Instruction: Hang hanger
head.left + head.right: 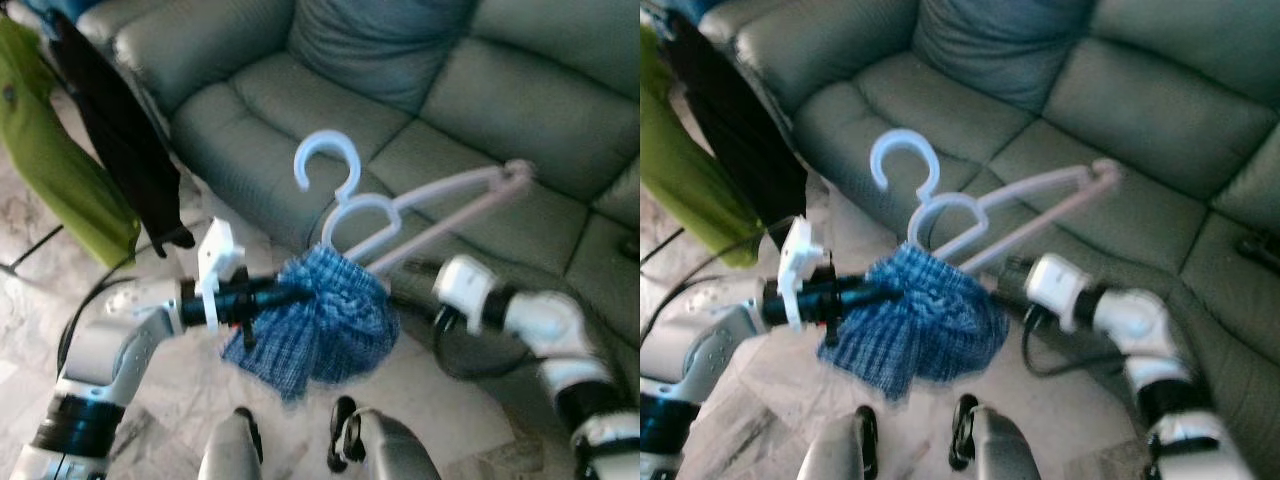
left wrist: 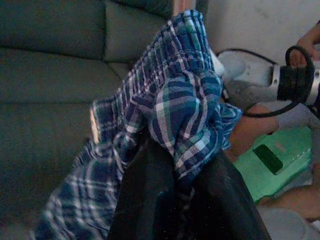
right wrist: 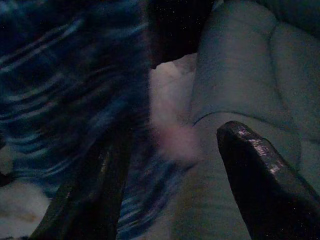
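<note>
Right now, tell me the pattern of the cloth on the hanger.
Blue-and-white plaid cloth, clearest in the left wrist view.

No readable text, label, brand, number or sign anywhere. Nothing legible on the plaid cloth bunched at the left gripper, nor on the pale hanger just above it. Dark patch on the green object beyond the cloth too blurred to read.
</note>
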Controlling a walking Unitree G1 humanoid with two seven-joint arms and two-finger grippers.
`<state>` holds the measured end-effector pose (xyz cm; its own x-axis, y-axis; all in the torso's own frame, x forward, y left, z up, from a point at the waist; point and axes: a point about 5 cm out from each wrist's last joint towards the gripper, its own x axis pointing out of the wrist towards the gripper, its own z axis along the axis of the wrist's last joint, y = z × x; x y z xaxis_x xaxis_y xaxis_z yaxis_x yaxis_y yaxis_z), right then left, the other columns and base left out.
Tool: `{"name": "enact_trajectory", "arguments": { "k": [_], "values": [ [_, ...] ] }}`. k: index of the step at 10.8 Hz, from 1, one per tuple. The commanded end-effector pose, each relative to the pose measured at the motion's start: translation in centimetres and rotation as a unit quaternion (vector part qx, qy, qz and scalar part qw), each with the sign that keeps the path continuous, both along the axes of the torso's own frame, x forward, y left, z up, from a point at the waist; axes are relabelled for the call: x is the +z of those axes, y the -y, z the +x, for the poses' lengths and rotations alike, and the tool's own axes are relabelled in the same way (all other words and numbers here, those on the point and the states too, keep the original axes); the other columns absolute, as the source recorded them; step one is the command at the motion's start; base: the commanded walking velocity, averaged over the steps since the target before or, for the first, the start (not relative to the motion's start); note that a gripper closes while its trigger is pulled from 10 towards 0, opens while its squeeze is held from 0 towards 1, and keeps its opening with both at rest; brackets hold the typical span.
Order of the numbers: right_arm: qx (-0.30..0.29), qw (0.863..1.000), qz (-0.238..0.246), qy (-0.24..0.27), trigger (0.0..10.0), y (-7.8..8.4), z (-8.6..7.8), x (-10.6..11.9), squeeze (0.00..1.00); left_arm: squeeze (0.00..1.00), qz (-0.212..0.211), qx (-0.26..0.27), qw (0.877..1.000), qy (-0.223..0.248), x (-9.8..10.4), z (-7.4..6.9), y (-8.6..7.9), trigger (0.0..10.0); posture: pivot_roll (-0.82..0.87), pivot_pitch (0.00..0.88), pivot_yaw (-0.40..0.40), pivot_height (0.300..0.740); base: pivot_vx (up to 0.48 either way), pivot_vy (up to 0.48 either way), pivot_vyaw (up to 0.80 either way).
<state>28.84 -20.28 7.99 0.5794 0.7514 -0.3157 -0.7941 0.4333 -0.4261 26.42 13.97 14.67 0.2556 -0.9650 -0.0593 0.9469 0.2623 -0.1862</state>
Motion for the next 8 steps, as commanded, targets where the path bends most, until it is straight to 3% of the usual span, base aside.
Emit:
{"name": "enact_trajectory", "arguments": {
  "k": [1, 2, 3, 4, 6, 7, 8],
  "values": [
    [-0.001, 1.000, 0.017, -0.003, 10.0, -0.8, -0.3, -0.3, 0.00, 0.00, 0.002, -0.015, 1.000, 0.007, 0.3, -0.4, 0.2, 0.0, -0.01, 0.241, -0.028, 0.740, 0.000, 0.000, 0.00],
    [-0.003, 0.999, 0.045, -0.024, 10.0, -2.0, -0.9, -1.3, 0.00, 0.00, 0.030, -0.021, 0.999, 0.034, -0.1, -0.3, 0.9, 0.0, -0.01, 0.238, -0.028, 0.740, 0.000, 0.000, 0.00],
    [-0.005, 0.998, 0.055, -0.035, 10.0, -2.6, -1.2, -1.8, 1.00, 0.00, 0.041, -0.012, 0.998, 0.055, -0.6, 0.0, 1.3, 0.0, -0.01, 0.237, -0.028, 0.740, 0.000, 0.000, 0.00],
    [0.001, 0.996, 0.071, -0.062, 10.0, -3.4, -1.7, -2.5, 1.00, 0.00, 0.065, -0.008, 0.994, 0.092, -1.3, 0.2, 1.9, 0.0, -0.02, 0.236, -0.029, 0.740, 0.000, 0.000, 0.00],
    [-0.030, 0.995, 0.080, -0.044, 10.0, -3.2, -1.3, -2.3, 1.00, 0.00, 0.061, -0.017, 0.994, 0.093, -1.1, 0.2, 2.5, 0.0, -0.01, 0.231, -0.036, 0.740, 0.000, 0.000, 0.00],
    [-0.096, 0.991, 0.089, -0.019, 10.0, -2.0, -0.5, -2.1, 1.00, 0.00, 0.061, 0.034, 0.990, 0.123, -1.2, 1.7, 2.2, 0.0, -0.01, 0.229, -0.037, 0.740, 0.000, 0.000, 0.00],
    [-0.152, 0.982, 0.116, 0.000, 10.0, -1.2, 0.1, -1.7, 1.00, 0.00, 0.055, 0.066, 0.989, 0.123, -1.6, 2.4, 1.9, 0.0, -0.01, 0.228, -0.040, 0.740, 0.000, 0.000, 0.00]
  ]
}}
